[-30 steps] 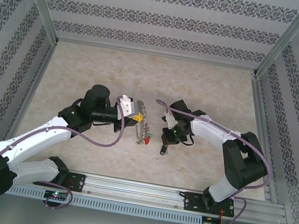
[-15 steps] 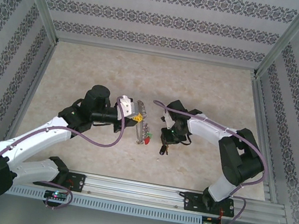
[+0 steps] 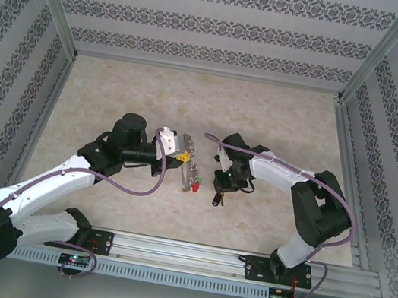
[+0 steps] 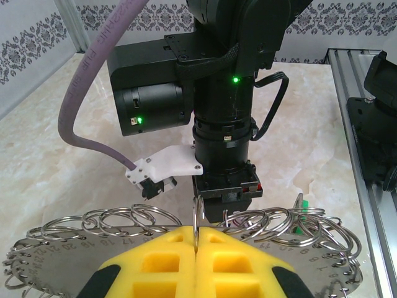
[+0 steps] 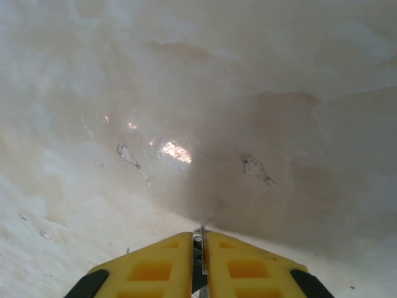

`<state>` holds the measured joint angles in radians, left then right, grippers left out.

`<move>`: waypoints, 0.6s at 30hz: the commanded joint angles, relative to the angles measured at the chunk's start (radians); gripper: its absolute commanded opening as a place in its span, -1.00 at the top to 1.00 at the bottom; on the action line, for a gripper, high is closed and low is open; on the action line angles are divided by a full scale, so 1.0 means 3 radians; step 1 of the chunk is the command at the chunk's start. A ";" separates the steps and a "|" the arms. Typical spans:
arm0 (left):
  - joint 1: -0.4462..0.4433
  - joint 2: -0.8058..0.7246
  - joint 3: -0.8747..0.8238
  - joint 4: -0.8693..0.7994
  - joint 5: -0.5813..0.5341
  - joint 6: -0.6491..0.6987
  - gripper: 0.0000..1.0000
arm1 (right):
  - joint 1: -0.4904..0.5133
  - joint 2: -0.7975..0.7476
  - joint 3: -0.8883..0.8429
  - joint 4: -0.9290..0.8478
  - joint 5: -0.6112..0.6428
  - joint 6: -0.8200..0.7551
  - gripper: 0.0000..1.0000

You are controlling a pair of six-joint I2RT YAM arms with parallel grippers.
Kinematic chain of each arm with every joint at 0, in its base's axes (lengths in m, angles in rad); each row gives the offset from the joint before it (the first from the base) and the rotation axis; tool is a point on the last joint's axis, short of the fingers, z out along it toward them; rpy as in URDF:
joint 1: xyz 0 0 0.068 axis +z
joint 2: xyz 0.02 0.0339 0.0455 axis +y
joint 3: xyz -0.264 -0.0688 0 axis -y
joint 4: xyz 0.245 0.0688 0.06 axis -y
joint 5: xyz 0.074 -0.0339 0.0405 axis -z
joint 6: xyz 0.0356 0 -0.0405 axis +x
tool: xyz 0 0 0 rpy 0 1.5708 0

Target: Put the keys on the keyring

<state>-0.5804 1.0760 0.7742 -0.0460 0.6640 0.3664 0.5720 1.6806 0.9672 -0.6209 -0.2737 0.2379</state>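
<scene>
Only one is clamping: the left end effector (image 4: 195, 241) is pinching the stiff, slippery keyring (image 4: 124, 218) by its rim; the right end effector (image 5: 200, 243) is slightly open around thin metal, seemingly the light black key (image 3: 216, 197).

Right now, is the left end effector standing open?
No, the left end effector is shut, its yellow pads pinching the keyring.

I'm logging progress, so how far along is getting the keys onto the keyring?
Not done yet: the red key sits at the near edge of the keyring, though whether it is threaded is unclear. In hand: the left gripper clamps the keyring, the right gripper is slightly open around a thin metal piece. Left: at least one key to thread.
</scene>
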 commanded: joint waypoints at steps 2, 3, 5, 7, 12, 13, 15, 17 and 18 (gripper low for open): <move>0.0022 -0.0044 -0.0006 0.0044 0.0011 0.0042 1.00 | 0.0006 0.0065 0.0016 0.0001 -0.0057 0.0057 0.70; 0.0020 -0.0049 -0.0012 0.0041 0.0011 0.0041 1.00 | 0.0006 0.0068 0.0013 -0.0003 -0.0049 0.0061 0.70; 0.0022 -0.0054 -0.0016 0.0045 0.0007 0.0042 1.00 | 0.0006 0.0081 0.0024 -0.0006 -0.0053 0.0061 0.70; 0.0021 -0.0058 -0.0019 0.0043 0.0008 0.0037 1.00 | 0.0006 0.0090 0.0025 -0.0012 -0.0045 0.0055 0.72; 0.0020 -0.0062 -0.0014 0.0036 -0.0003 0.0045 1.00 | 0.0000 0.0037 0.0011 0.0006 -0.0015 0.0059 0.87; 0.0022 -0.0058 -0.0014 0.0036 0.0000 0.0043 1.00 | -0.0002 0.0019 0.0008 0.0001 -0.0019 0.0056 0.88; 0.0022 -0.0046 -0.0007 0.0039 0.0006 0.0046 1.00 | -0.0003 0.0000 0.0014 -0.0014 -0.0025 0.0048 1.00; 0.0022 -0.0038 -0.0006 0.0039 0.0006 0.0049 1.00 | -0.0010 -0.0053 0.0006 -0.0007 -0.0044 0.0051 1.00; 0.0022 -0.0040 -0.0005 0.0037 0.0006 0.0049 1.00 | -0.0010 -0.0092 -0.0004 0.0003 -0.0040 0.0056 1.00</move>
<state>-0.5804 1.0760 0.7742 -0.0460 0.6567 0.3664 0.5720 1.6917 0.9668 -0.6178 -0.2779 0.2455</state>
